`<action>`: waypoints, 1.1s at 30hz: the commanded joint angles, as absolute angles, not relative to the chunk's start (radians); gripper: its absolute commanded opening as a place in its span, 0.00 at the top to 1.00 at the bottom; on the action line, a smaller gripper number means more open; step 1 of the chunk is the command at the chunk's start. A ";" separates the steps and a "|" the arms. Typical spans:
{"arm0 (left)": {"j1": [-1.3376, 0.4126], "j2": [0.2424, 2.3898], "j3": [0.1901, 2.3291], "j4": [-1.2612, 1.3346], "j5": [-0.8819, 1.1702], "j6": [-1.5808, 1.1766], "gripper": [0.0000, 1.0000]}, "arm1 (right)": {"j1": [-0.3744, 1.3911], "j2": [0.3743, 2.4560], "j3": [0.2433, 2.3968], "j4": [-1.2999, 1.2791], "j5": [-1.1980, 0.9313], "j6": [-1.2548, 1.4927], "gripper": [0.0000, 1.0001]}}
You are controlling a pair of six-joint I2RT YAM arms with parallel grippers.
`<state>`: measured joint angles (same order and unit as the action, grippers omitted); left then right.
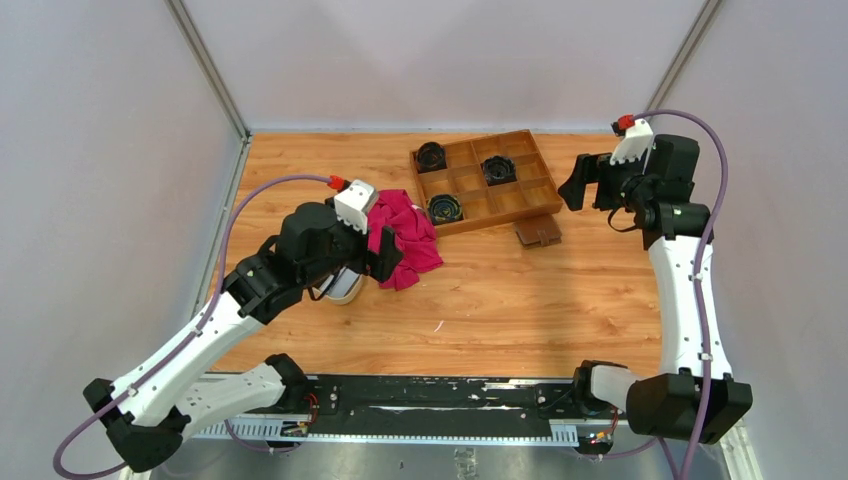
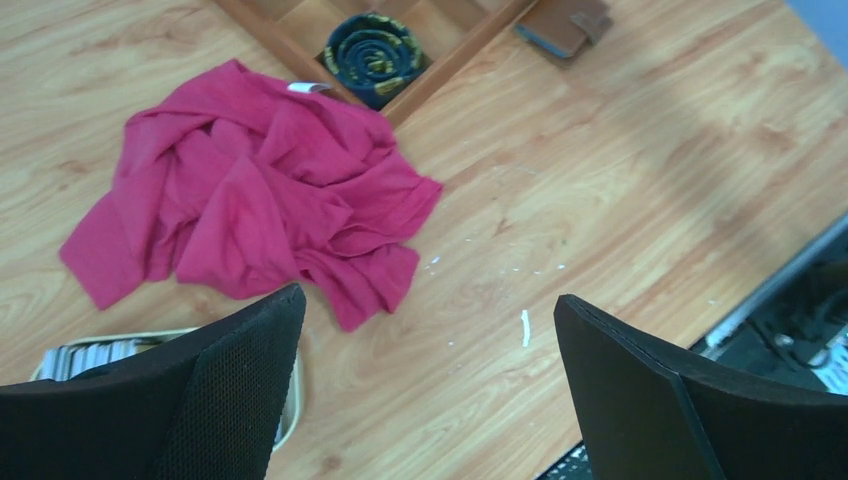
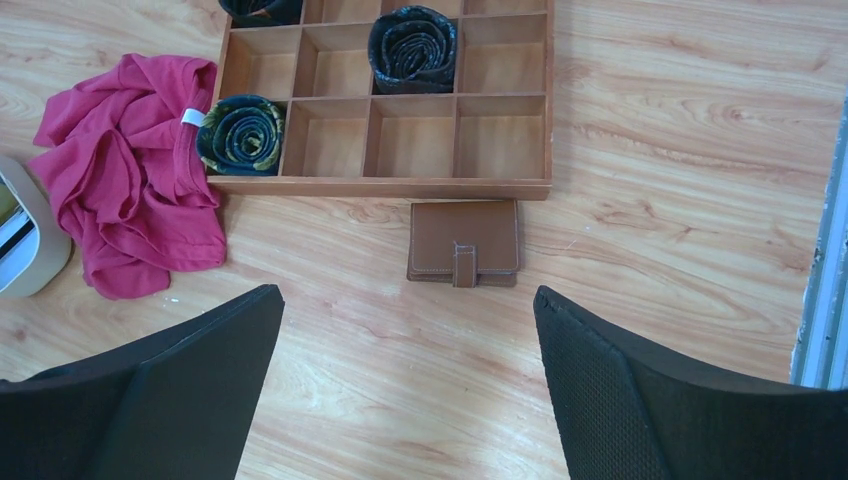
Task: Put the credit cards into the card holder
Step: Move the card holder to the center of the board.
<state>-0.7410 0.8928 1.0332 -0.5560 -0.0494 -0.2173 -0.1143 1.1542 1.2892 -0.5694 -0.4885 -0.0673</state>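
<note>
Pinching the thin, stiff, slippery credit cards (image 2: 90,355) by their exposed edges looks best; both pairs of jaws gape wide, empty.

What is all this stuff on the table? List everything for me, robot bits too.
table: one, light wood, under everything
compartment tray: one, brown wood, far middle of the table
rolled strips: three, dark and patterned, perhaps ties, each in its own compartment
card holder: one, brown leather, snapped shut, just in front of the tray
cloth: one, magenta, crumpled, left of the tray
dish: one, cream, beside the cloth
credit cards: a stack, number unclear, white and grey, in the dish
left gripper: one, black, open, above cloth and dish
right gripper: one, black, open, raised right of the tray
</note>
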 commanded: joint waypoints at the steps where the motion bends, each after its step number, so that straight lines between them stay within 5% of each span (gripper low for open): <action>1: -0.752 0.870 0.984 -0.493 -0.142 -0.173 0.00 | -0.144 1.146 1.301 -0.587 -0.500 -0.046 0.00; 7: -0.750 0.729 0.810 -0.232 -0.060 -0.223 0.00 | -0.148 1.149 1.275 -0.585 -0.512 -0.094 0.00; 17: -0.750 0.693 0.750 -0.214 -0.040 -0.347 0.00 | -0.147 1.163 1.225 -0.577 -0.731 -0.226 0.00; 33: -0.750 0.576 0.810 -0.357 -0.277 -0.270 0.00 | -0.147 1.096 1.155 -0.492 -0.523 -0.161 0.00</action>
<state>-0.7441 0.6079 0.7727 -0.3191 -0.1852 -0.3096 -0.1341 1.1133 1.1843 -0.5285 -0.5888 -0.1772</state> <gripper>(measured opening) 1.000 1.000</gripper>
